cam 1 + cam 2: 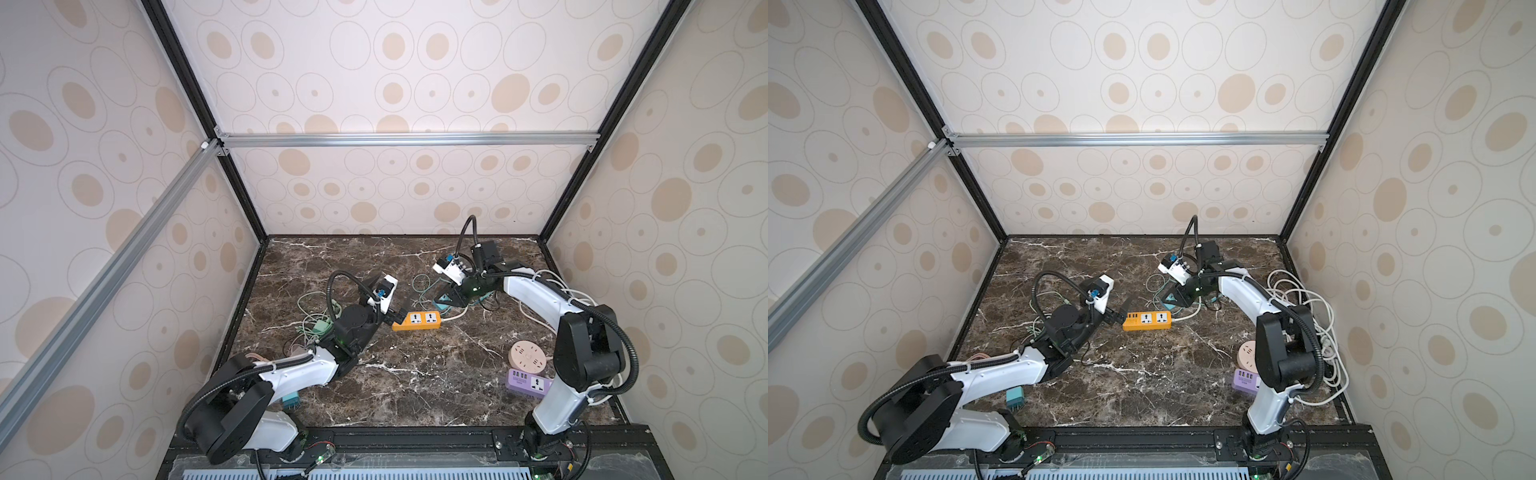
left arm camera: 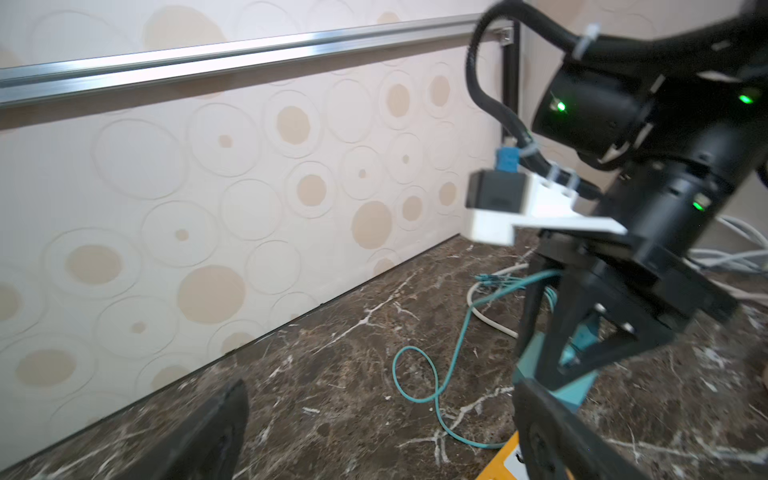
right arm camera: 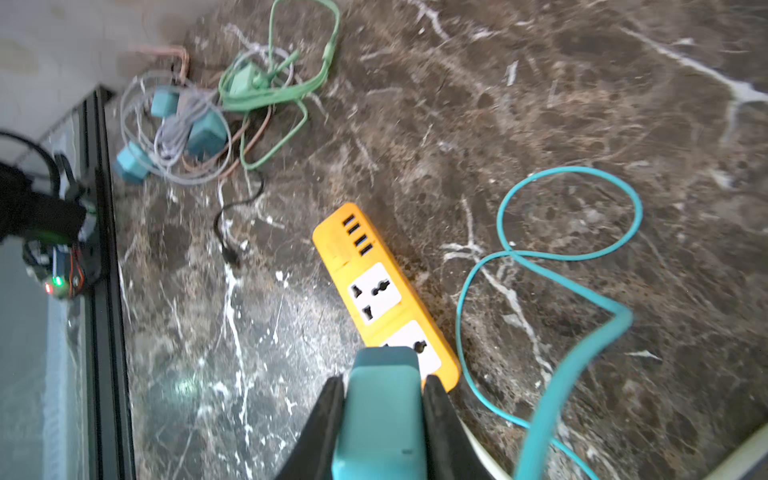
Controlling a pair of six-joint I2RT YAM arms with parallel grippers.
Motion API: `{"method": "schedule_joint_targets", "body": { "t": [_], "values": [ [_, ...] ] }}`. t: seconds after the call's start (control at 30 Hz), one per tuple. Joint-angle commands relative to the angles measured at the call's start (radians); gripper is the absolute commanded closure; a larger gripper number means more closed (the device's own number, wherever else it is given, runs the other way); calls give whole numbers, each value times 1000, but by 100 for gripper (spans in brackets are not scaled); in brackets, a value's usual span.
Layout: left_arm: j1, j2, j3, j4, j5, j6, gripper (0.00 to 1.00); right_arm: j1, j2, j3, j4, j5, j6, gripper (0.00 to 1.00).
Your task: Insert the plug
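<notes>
An orange power strip (image 1: 417, 321) (image 1: 1147, 320) lies mid-table, with two white sockets and several USB ports. My right gripper (image 3: 384, 380) is shut on a teal plug (image 3: 384, 415), whose teal cable (image 3: 569, 253) loops over the marble. The plug (image 1: 444, 302) is at the strip's right end, over its end socket in the right wrist view; I cannot tell if they touch. At the strip's left end stands my left gripper (image 1: 401, 309) (image 2: 378, 432), open, nothing between its fingers. In the left wrist view one finger (image 2: 540, 436) overlaps the strip's corner (image 2: 505, 461).
A tangle of green and grey cables with teal adapters (image 1: 316, 324) (image 3: 199, 124) lies at the left. A round beige socket (image 1: 528, 358) and a purple strip (image 1: 528, 381) sit front right, with white cable (image 1: 1325, 316) coiled by the right wall. Another teal adapter (image 1: 1015, 398) lies front left.
</notes>
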Motion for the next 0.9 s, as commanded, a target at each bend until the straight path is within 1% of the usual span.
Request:
{"method": "schedule_joint_targets", "body": {
  "t": [0.0,0.13,0.23,0.4,0.5,0.73,0.87],
  "values": [
    [7,-86,-13,-8,-163,-94,2,39,20,42,-180,37,-281,100],
    [7,-159,-40,-76,-288,-143,2,69,51,79,-236,65,-350,100],
    [8,-211,-57,-134,-339,-179,1,99,82,113,-267,108,-384,100],
    [8,-287,-100,-171,-370,-191,2,129,141,180,-292,187,-430,100],
    [8,-316,-116,-194,-386,-195,2,132,176,236,-333,188,-470,100],
    [7,-338,-124,-240,-392,-205,2,135,248,346,-434,245,-532,100],
    [9,-337,-113,-270,-407,-211,2,140,265,364,-442,268,-551,100]
  ]
}}
